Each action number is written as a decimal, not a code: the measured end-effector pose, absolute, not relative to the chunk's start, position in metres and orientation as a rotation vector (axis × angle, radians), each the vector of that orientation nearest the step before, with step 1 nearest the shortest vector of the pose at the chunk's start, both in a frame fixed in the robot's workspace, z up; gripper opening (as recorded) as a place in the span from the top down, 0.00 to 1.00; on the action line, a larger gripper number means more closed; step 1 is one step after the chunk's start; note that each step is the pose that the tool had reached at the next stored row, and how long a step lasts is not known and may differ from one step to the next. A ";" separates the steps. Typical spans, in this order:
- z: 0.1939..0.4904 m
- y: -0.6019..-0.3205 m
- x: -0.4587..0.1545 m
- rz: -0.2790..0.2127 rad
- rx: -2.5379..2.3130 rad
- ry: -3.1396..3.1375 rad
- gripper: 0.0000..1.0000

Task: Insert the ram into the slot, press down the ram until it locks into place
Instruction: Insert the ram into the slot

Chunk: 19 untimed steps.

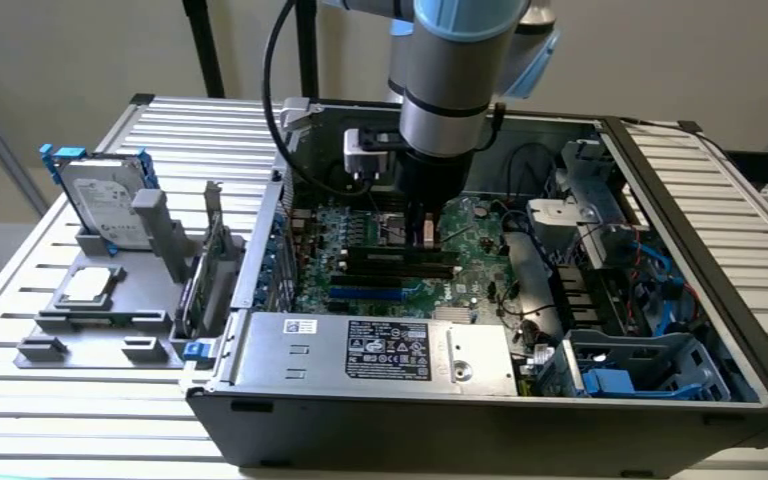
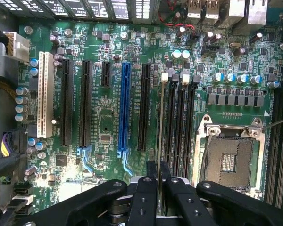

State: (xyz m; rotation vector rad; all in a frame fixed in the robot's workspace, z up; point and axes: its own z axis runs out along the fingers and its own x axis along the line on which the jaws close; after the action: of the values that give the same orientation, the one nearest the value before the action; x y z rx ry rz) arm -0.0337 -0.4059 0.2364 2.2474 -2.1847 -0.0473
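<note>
Grip on the ram: end effector pinching it edge-on above the motherboard.
The stick stands in the nearest black slot, though the edge-on wrist view makes its depth hard to judge. It looks light, thin and stiff but fragile; holding its flat faces at mid-length, clear of the bottom contacts, should keep pressure even along its length.

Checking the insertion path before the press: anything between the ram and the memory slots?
Nothing visible. The gripper holds the ram edge-on in the nearest black memory slot; the other slots' tops look bare, with no cable or part across them.
</note>
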 end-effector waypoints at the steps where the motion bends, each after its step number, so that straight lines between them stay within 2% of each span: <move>1: 0.236 -0.406 -0.034 -0.043 2.250 -2.187 0.86; 19: 0.228 -0.402 -0.040 -0.034 2.250 -2.194 0.86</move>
State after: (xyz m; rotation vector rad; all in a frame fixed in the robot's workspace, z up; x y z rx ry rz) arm -0.0402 -0.4018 0.2285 2.2497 -2.1942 -0.0339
